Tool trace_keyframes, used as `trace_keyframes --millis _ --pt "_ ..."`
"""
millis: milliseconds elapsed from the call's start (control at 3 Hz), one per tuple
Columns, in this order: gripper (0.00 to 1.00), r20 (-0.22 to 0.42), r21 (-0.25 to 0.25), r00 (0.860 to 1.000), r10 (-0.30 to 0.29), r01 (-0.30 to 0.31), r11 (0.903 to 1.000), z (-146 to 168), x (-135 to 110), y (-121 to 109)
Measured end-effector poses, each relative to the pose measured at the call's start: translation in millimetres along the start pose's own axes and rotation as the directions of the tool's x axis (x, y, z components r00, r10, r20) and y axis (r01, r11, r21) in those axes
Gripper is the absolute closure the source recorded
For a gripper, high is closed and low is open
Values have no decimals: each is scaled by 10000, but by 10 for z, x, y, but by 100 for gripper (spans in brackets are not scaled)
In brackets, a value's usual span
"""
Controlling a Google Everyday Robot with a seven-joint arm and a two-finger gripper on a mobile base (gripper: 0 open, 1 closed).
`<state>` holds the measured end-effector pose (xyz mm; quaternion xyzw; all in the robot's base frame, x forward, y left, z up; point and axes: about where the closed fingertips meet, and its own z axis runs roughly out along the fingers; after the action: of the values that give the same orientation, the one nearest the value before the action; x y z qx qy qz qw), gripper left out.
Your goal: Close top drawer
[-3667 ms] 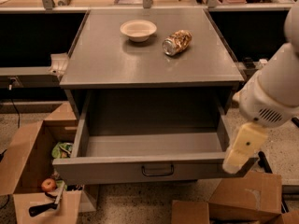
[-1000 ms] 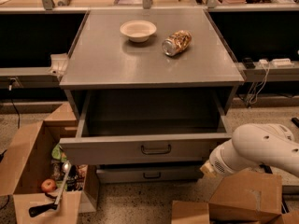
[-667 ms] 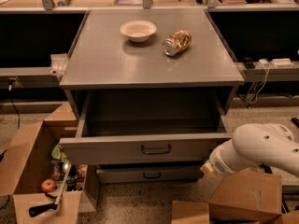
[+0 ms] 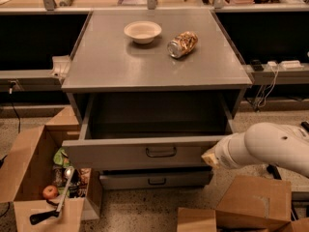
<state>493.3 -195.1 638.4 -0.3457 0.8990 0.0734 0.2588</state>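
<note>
The top drawer point(image 4: 120, 153) of the grey metal cabinet stands partly pulled out, its deep box empty and dark inside. Its tall flat front has a small dark wire handle point(image 4: 161, 152) at the centre. My gripper point(image 4: 209, 158) is at the end of the white arm point(image 4: 270, 146) that comes in from the right. Its pale tip sits against the right end of the drawer's front panel, level with the handle.
A lower drawer point(image 4: 157, 180) sticks out slightly beneath. A white bowl point(image 4: 142, 31) and a tipped can point(image 4: 182, 44) lie on the cabinet top. An open cardboard box point(image 4: 29, 182) with clutter stands on the floor at left. More boxes point(image 4: 251, 202) are at bottom right, and cables hang at right.
Since 3.7 s ago the arm has dropped to the drawer's front and the drawer has slid partly inward. Over the last second the gripper has moved slightly up and to the left.
</note>
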Motion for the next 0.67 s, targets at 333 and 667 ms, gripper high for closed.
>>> trace_keyframes --millis 333,667 --pt "100 505 70 9987 -36 33 10000 61 -167 -122" --pt "100 934 170 9956 -38 22 9999 110 -313 -246"
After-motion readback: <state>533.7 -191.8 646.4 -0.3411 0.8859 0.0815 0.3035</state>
